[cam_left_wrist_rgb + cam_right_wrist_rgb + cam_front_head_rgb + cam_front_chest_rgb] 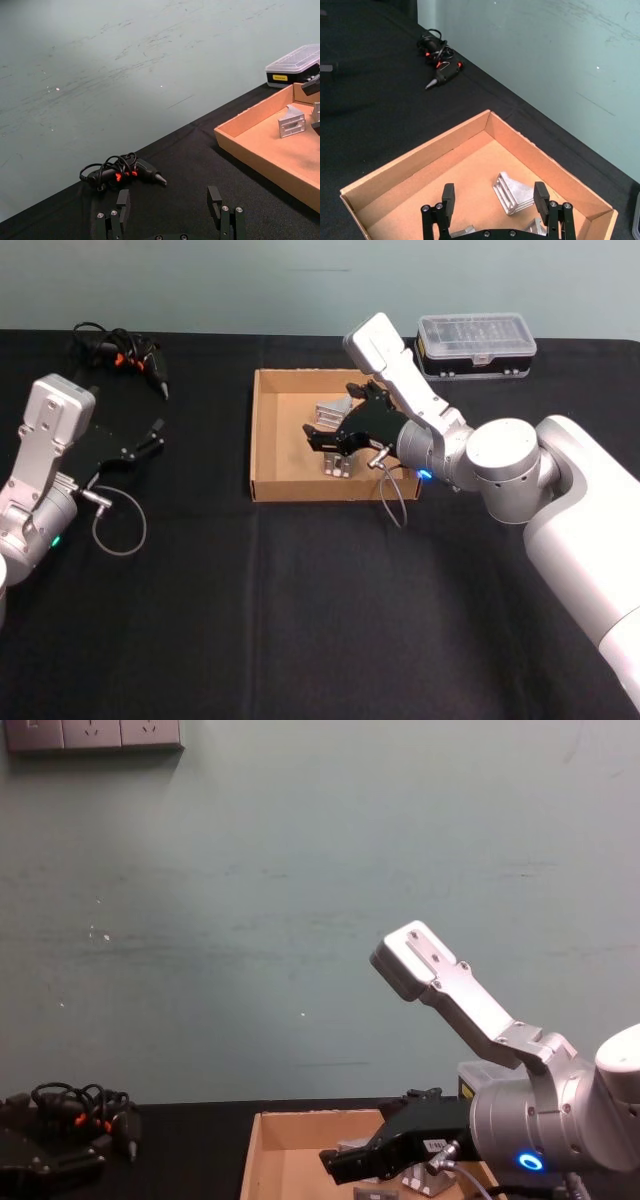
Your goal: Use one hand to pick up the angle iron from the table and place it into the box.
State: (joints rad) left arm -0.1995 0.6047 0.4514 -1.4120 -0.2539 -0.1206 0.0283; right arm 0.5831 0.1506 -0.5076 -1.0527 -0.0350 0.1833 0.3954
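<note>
Even, soft indoor light, matte black counter (300,620) swallowing shadows, faint shading inside the box (290,430), mild sheen on the silver arm, slightly soft focus throughout

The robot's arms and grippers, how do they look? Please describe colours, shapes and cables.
Both arms are silver-grey, with boxy links and rounded joints. The right gripper and the left gripper are black claws with screw-studded fingers. A thin grey cable loops from each wrist. The right arm has a blue ring light; the left has a small green light.
</note>
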